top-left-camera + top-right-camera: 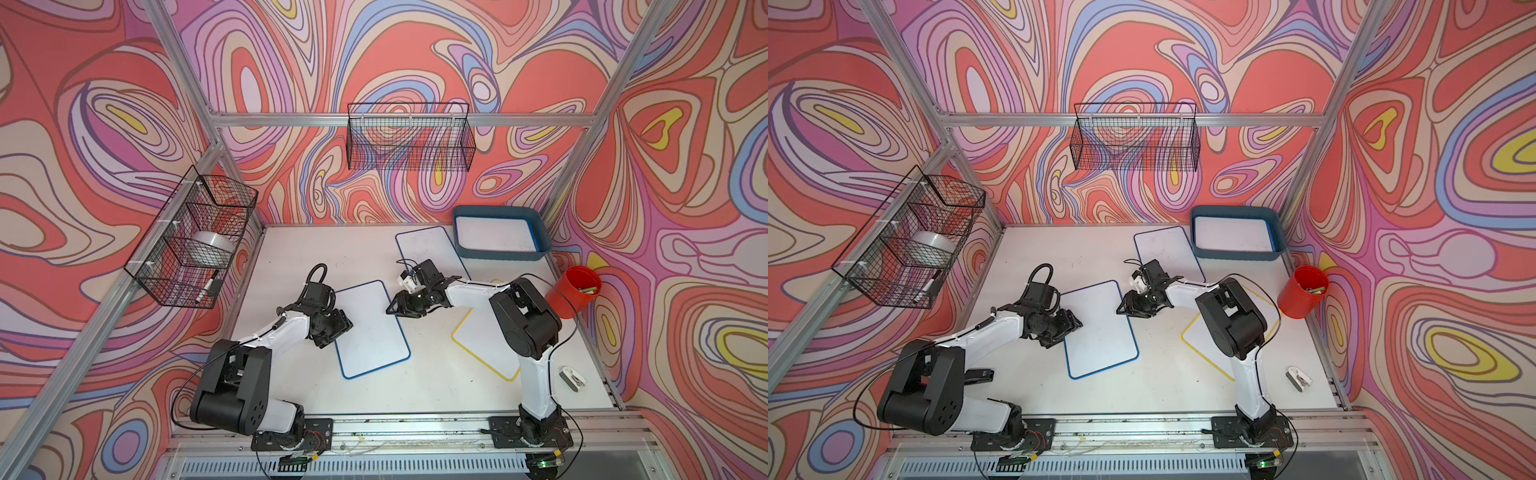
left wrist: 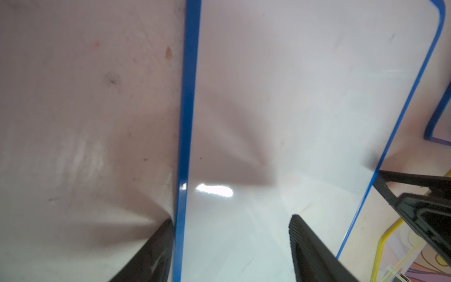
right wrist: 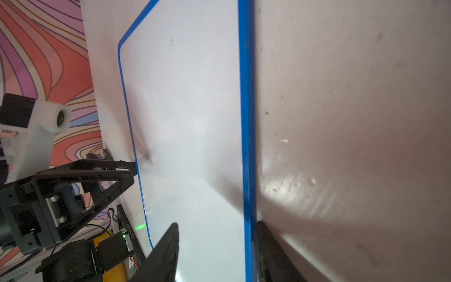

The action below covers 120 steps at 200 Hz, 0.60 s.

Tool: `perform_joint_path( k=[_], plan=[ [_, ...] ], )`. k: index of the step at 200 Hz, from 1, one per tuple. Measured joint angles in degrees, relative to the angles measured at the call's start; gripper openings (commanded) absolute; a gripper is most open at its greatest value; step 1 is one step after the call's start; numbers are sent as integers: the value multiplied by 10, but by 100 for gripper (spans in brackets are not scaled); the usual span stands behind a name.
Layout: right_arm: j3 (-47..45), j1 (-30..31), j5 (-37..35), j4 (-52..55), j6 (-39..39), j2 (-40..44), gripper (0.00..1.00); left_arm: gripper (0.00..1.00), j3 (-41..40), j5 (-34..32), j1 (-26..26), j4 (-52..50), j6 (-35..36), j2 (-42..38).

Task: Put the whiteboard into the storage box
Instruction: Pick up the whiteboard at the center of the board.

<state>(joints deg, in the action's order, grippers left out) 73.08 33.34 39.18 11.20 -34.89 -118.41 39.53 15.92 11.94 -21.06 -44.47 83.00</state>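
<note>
A whiteboard with a bright blue frame lies flat mid-table in both top views. My left gripper is open at its left long edge; in the left wrist view one finger rests against the outside of the blue frame and the other hangs over the white face. My right gripper is open at the opposite edge, straddling the frame the same way. The teal-blue storage box stands at the back right with another whiteboard lying inside.
A dark-blue-framed whiteboard lies beside the box. A yellow-framed one sits under my right arm. A red bucket stands by the right wall, and a small white-and-grey object lies near the right edge. Black wire baskets hang on the walls.
</note>
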Motion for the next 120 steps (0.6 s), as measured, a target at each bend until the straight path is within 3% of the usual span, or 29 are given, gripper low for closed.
perform_joint_path(
  k=[100,120],
  plan=[
    [-66,1,135,-95,-119,0,51,70,-2,-100,0,59,-2,11],
    [-64,21,181,-129,-127,2,51,70,-2,-56,11,107,-8,20]
  ],
)
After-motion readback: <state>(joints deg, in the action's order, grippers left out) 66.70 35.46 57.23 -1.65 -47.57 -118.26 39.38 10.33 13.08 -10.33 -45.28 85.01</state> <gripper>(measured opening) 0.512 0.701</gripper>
